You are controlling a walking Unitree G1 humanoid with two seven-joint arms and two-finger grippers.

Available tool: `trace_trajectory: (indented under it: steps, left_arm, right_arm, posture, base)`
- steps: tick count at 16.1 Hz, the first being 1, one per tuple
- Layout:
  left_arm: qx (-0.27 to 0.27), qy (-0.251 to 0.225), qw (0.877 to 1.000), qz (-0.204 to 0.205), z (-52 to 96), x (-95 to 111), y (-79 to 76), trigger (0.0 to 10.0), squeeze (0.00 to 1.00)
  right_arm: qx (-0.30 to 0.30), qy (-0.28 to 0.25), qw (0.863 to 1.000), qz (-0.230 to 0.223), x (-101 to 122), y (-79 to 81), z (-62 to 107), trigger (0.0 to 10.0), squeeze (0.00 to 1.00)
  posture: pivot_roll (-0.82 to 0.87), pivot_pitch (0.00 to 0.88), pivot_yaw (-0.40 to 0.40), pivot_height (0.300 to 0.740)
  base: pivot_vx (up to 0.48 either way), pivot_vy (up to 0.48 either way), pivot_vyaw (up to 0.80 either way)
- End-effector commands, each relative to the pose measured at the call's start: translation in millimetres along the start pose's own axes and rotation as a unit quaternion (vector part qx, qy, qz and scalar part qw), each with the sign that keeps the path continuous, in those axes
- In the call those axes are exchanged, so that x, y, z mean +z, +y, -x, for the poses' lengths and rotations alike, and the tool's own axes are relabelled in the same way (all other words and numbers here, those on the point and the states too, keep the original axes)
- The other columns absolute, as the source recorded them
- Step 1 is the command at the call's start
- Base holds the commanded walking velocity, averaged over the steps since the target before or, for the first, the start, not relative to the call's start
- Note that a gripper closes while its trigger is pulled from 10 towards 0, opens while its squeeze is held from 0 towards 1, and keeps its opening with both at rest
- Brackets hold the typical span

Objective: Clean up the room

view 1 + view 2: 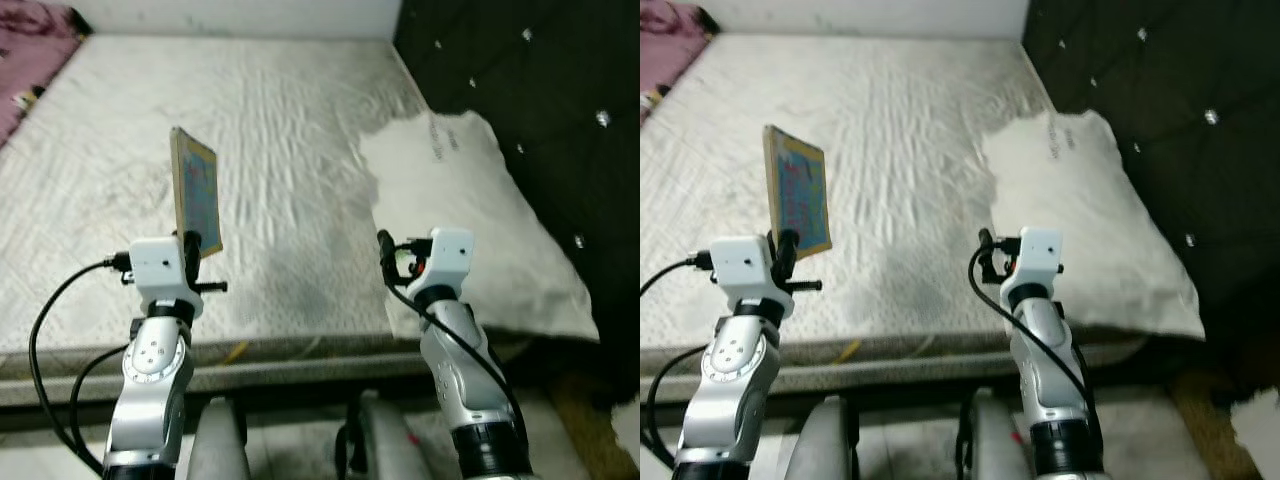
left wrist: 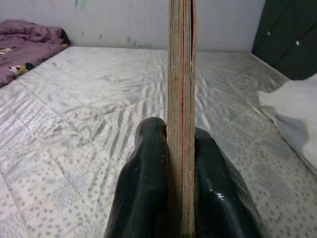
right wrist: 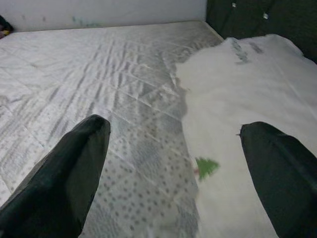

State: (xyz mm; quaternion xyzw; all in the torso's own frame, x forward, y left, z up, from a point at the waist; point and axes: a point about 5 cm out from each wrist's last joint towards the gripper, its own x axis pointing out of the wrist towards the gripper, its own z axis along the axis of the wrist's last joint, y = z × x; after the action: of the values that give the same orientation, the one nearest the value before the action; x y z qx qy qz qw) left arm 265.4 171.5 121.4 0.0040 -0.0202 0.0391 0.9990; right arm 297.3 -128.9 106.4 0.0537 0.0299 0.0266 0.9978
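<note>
A thin colourful book (image 1: 196, 190) stands upright, edge-on, above the near left part of the mattress (image 1: 250, 130). My left gripper (image 1: 190, 243) is shut on the book's lower edge; in the left wrist view both black fingers (image 2: 143, 188) press against the book (image 2: 181, 99). My right gripper (image 3: 178, 163) hovers open over the near right of the bed, where the mattress meets a white pillow (image 1: 470, 210). Nothing lies between its fingers (image 3: 74, 163).
A black tufted headboard (image 1: 540, 90) runs along the right side. A purple blanket (image 1: 30, 50) is bunched at the far left corner. The bed's front edge (image 1: 300, 350) lies just below my wrists. A white wall (image 2: 124, 22) stands behind the bed.
</note>
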Motion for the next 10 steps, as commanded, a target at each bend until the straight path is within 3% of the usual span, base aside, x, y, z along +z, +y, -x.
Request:
trace_trajectory:
  steps: [1, 8, 10]
  left_arm:
    - [0.003, -0.028, 1.000, -0.005, -3.5, 11.9, 0.3, 10.0, 0.00]
    - [0.000, -0.030, 1.000, 0.001, -7.1, 13.4, -1.0, 10.0, 0.00]
    - [-0.002, -0.030, 1.000, 0.005, -6.6, 13.5, -1.1, 10.0, 0.00]
  right_arm:
    - [-0.003, 0.000, 1.000, -0.002, 1.2, -2.1, -1.2, 10.0, 0.00]
    - [0.000, -0.002, 1.000, 0.003, 3.0, -1.6, -5.0, 10.0, 0.00]
    - [0.002, -0.002, 1.000, 0.003, 2.7, -1.8, -6.0, 10.0, 0.00]
  posture:
    - [0.05, 0.107, -0.035, 0.629]
    - [0.05, 0.115, -0.040, 0.629]
    - [0.05, 0.112, -0.043, 0.608]
  base:
    - [0.000, 0.000, 0.00]
    - [0.000, 0.000, 0.00]
    - [0.000, 0.000, 0.00]
